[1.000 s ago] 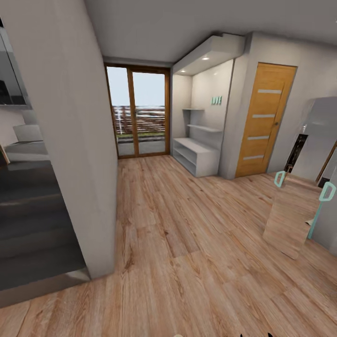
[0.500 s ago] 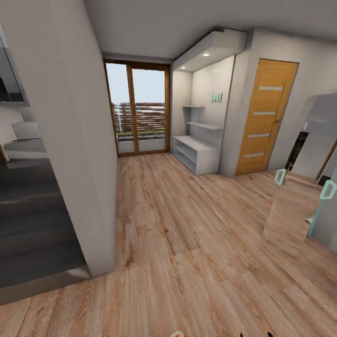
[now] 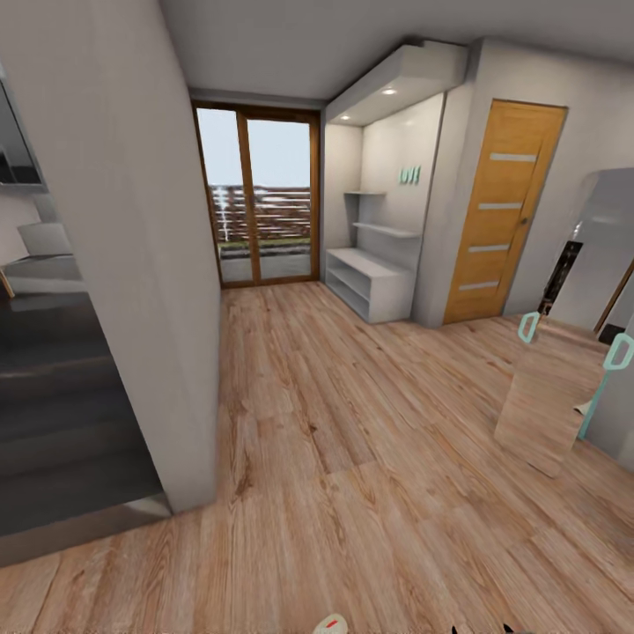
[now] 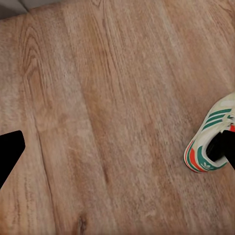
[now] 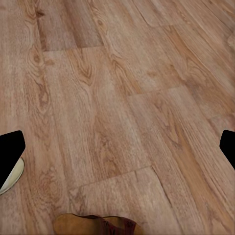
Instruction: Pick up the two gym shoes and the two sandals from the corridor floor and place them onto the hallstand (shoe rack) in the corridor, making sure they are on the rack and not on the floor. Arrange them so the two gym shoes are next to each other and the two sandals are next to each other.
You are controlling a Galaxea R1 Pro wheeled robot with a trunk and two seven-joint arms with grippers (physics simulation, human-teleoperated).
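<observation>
1. At the left of the head view, a grey wall (image 3: 132, 246) fills the foreground, with the corridor floor (image 3: 352, 440) spreading across the lower frame.
2. Centre, glass doors (image 3: 260, 207); just right of them, the hallstand (image 3: 370, 282) in its alcove.
3. Right, a wooden door (image 3: 497, 220).
4. At the bottom edge, a gym shoe (image 3: 332, 625) peeks in.
5. Left wrist view: the left gripper (image 4: 117, 152) is spread wide, a gym shoe (image 4: 210, 142) at the right finger.
6. Right wrist view: the right gripper (image 5: 117, 149) is spread wide; a brown sandal (image 5: 95, 225) lies at the bottom edge.
</observation>
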